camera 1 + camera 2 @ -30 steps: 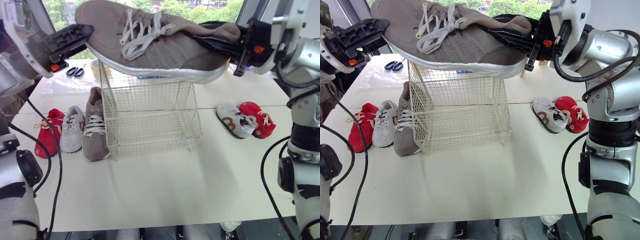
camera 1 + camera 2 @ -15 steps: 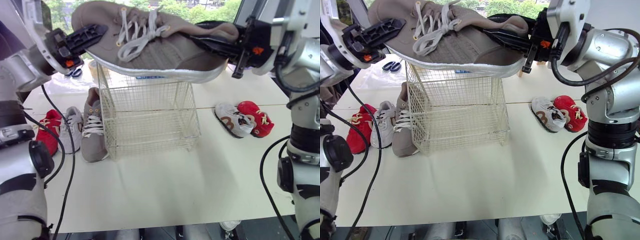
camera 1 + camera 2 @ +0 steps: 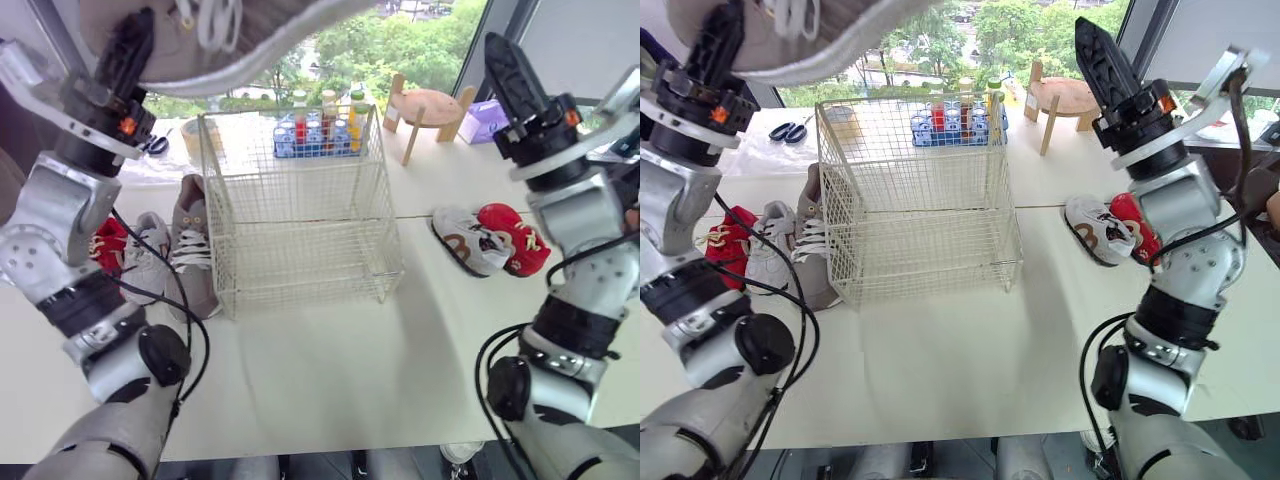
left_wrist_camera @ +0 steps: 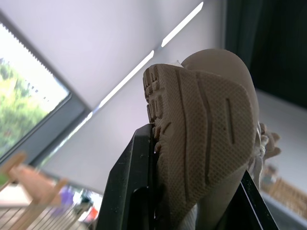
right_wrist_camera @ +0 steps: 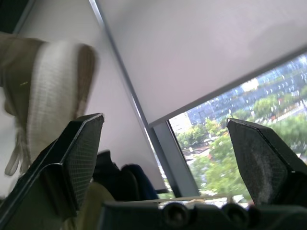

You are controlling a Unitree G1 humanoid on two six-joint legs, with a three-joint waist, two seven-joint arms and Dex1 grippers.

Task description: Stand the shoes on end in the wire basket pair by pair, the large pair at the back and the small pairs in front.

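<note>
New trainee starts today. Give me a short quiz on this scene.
1. True or false: the basket already holds a shoe.
2. Which pincer holds a grey shoe? A left, B right, C neither.
3. Fill in: ___ shoes lie right of the basket.
Key: 1 false; 2 A, the left pincer; 3 two, a white shoe and a red shoe.

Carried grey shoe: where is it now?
The shoe is in the left gripper, top left of the left eye view, above the wire basket.
</note>
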